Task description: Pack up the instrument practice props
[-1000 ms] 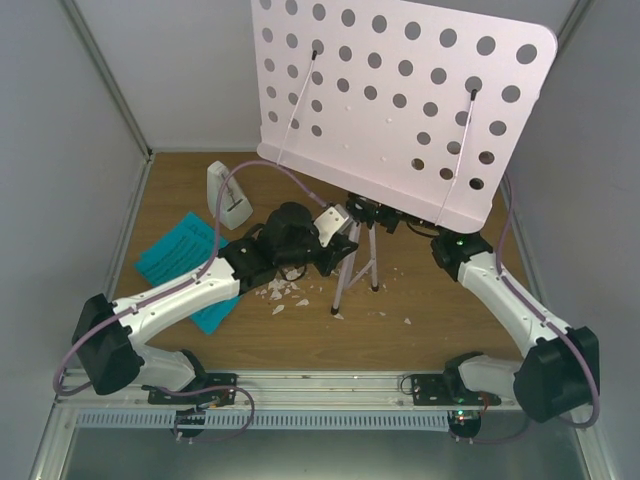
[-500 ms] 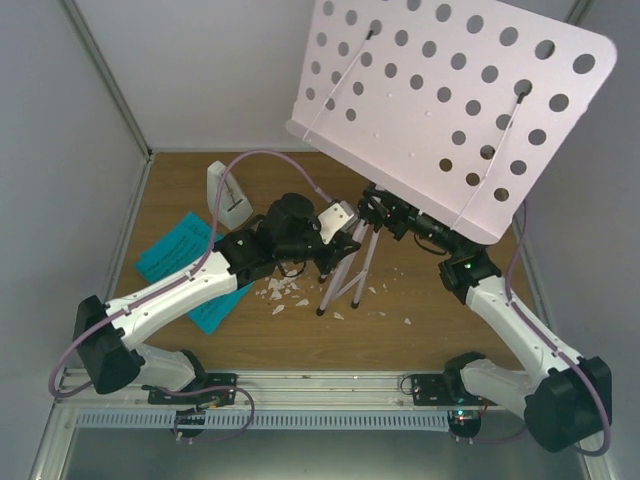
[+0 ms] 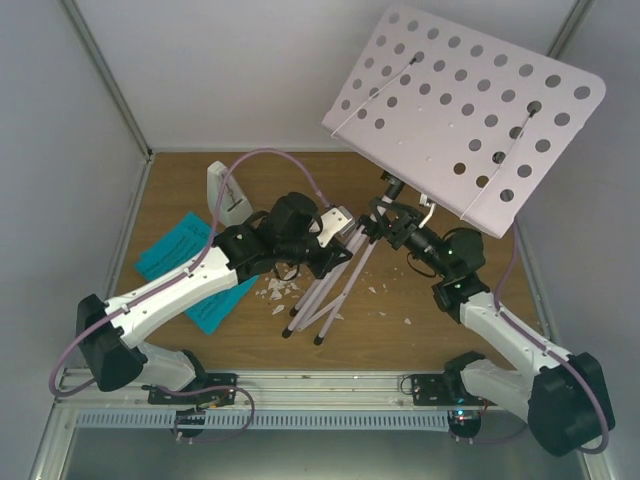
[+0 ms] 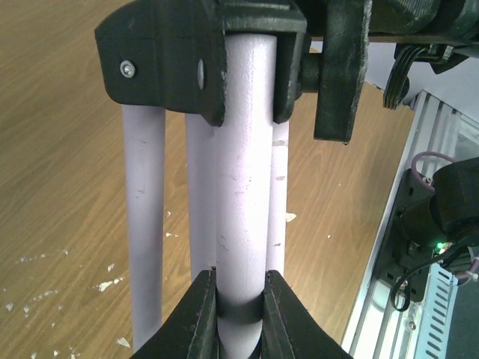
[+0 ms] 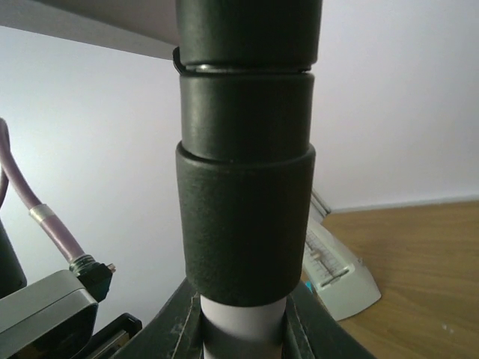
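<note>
Top external view: music stand (image 3: pixel 335 282) hangs tilted btwn both arms, perforated desk (image 3: pixel 470 120) up at back right, folded legs (image 3: pixel 322 300) slanting down toward near-centre of table (image 3: pixel 440 335). Can't tell if leg tips touch the wood.

Left gripper (image 3: pixel 340 250): tips hidden under its own wrist here. Left wrist cam shows its fingers (image 4: pixel 202 318) pinching the pale centre tube (image 4: pixel 243 187); leg ends cut off at frame bottom.

Right gripper (image 3: pixel 395 222): hard to make out among black fittings under the desk. Right wrist cam shows it clamped on the tube just below a black collar (image 5: pixel 243 217); desk only a grey sliver at top.

Left arm (image 3: pixel 170 300) covers part of cyan pages (image 3: pixel 172 250), near left wall (image 3: pixel 60 200). Metronome (image 3: pixel 228 195) upright at back left, apart from stand. Crumbs (image 3: pixel 280 290) beside legs.

Desk's far corner v. close to right wall (image 3: pixel 600 250). Bare wood at front right, btwn legs & right arm (image 3: pixel 500 320).
</note>
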{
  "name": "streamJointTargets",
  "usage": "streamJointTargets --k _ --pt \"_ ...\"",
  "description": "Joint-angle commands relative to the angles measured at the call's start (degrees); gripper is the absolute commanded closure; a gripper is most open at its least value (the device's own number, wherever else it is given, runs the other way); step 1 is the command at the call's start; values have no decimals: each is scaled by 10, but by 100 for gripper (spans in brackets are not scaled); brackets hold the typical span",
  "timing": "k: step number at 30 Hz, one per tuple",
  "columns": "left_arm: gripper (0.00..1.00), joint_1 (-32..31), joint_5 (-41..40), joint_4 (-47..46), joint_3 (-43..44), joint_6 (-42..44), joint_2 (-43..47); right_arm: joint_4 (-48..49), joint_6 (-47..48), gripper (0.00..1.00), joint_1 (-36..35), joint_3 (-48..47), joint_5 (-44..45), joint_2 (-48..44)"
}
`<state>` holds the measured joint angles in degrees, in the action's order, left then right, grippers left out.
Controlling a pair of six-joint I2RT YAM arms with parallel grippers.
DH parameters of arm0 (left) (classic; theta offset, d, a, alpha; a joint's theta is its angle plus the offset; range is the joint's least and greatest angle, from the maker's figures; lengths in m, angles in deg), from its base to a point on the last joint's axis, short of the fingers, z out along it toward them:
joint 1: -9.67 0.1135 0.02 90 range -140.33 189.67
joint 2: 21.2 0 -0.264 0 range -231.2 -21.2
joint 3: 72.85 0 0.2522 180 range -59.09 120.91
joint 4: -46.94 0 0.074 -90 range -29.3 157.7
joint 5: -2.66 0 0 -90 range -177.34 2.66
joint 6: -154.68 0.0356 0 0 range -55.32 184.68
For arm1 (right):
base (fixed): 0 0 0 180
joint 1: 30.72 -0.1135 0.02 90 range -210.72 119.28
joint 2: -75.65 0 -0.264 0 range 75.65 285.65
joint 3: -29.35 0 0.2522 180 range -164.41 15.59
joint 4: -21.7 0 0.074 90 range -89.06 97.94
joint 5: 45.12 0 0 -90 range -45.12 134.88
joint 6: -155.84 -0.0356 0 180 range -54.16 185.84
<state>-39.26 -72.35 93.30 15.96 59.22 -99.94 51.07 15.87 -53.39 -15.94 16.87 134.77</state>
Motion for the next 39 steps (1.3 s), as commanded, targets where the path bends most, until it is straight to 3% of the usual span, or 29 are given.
streamJointTargets --k 1,16,30,39 --pt "100 11 -49 -232 20 -38 21 79 -7 100 -23 42 -43 11" --pt "100 4 -78 -231 -13 -34 6 104 -7 100 -24 79 -12 45" --pt "100 3 -132 -226 -49 -30 -20 206 -44 100 -25 130 16 152" --pt "100 3 -117 -251 -71 -37 -59 267 -79 100 -25 153 30 242"
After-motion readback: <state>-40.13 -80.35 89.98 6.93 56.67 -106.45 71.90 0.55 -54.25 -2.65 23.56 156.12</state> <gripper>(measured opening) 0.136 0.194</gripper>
